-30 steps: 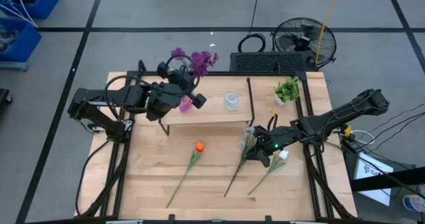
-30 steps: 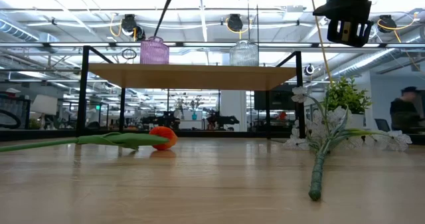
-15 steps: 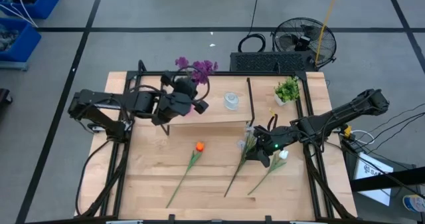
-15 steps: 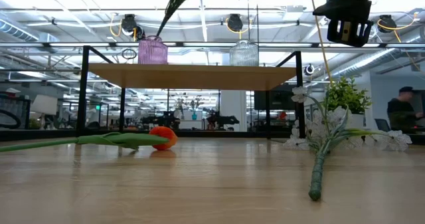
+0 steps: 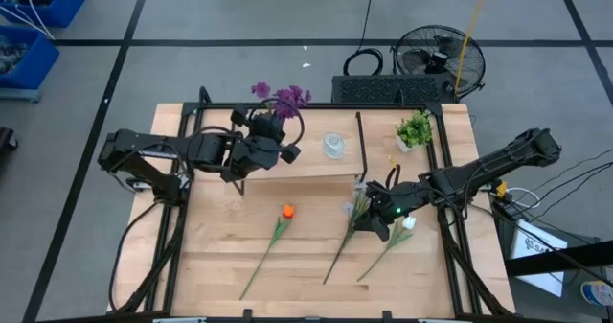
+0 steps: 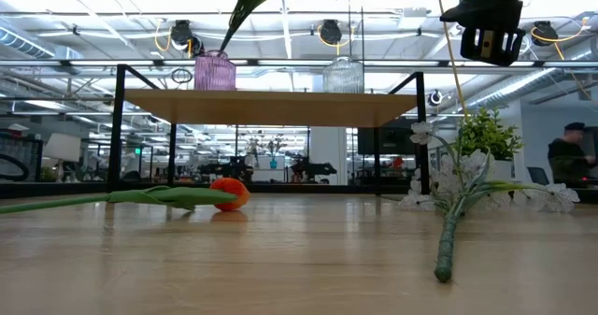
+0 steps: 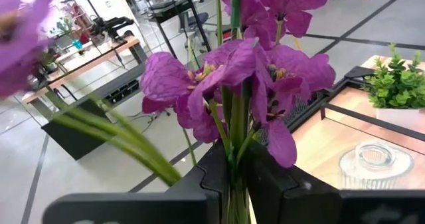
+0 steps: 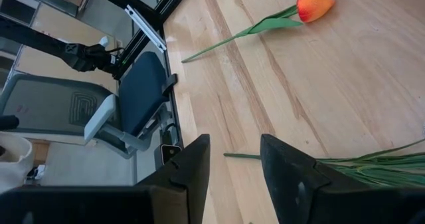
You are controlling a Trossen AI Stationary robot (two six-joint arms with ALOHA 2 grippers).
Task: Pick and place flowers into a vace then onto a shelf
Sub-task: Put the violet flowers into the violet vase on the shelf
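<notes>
A: Which step is in hand?

B: Placement of the purple flower point(image 5: 283, 97). Its stem stands in the pink vase point(image 6: 215, 72) on the shelf point(image 6: 271, 107), upper left of centre in the high view. The left gripper point(image 5: 269, 143) sits over that vase, its fingers point(image 7: 211, 177) close on either side of the stem; whether they grip or have let go, I cannot tell.

A: The other arm?

B: The right gripper point(image 5: 381, 218) hovers with jaws apart, empty, above the white spray point(image 5: 356, 211) at lower right of centre.

A: What remains?

B: The tulip point(image 5: 286, 211), the spray and the white bud point(image 5: 407, 224) lie on the table point(image 5: 306, 275). A clear vase point(image 5: 333, 145) stands empty on the shelf.

A: Next move?

B: Probably: release the stem fully, lift the left gripper straight up without dragging the flower out.
</notes>
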